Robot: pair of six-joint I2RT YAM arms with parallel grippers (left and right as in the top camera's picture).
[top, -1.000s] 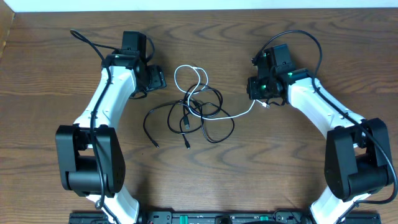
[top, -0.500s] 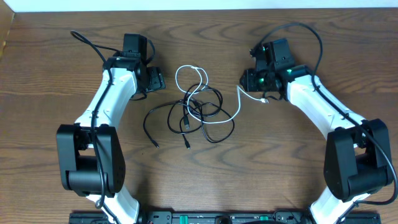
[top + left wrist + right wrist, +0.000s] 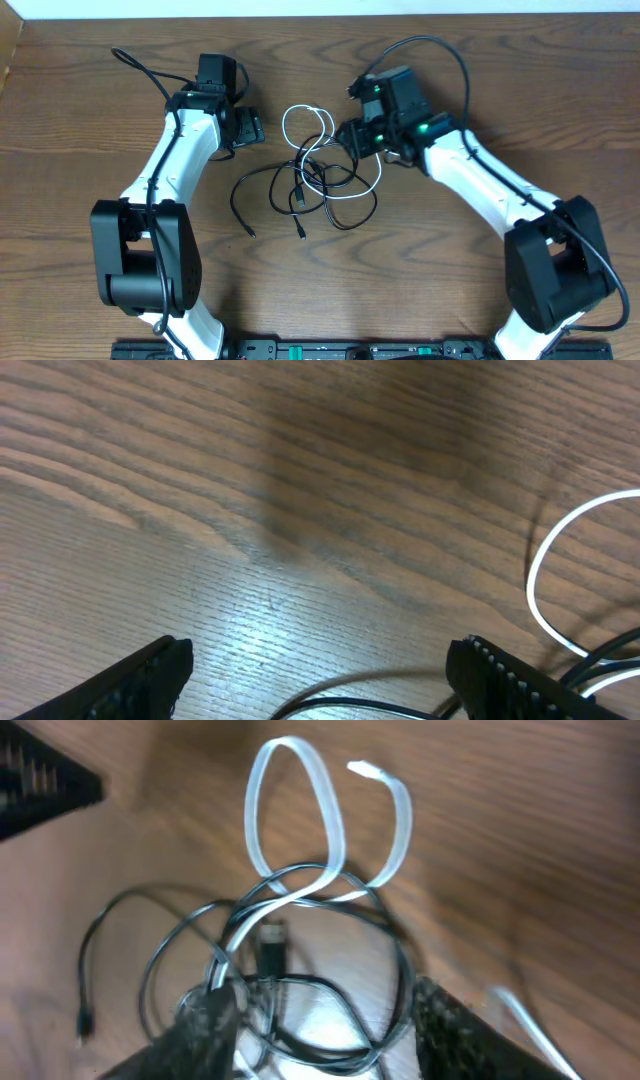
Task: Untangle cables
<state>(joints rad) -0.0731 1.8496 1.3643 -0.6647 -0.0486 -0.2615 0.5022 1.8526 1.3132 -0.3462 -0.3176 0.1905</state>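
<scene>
A wooden table (image 3: 80,100) fills almost the whole overhead view. It is dark brown, with a wavy grain running mostly side to side. A narrow white strip (image 3: 300,7) runs beyond its far edge. The left wrist view shows the grain up close, with a pale sheen of reflected light low in the middle and a soft dark shadow above it.

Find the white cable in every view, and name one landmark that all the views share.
Overhead: the white cable loops just above the picture's centre.
Left wrist: the white cable shows as an arc at the right edge.
Right wrist: the white cable makes two loops, upper centre.
Shared landmark: the black cable, which lies beside or across the white one in all three views.
</scene>
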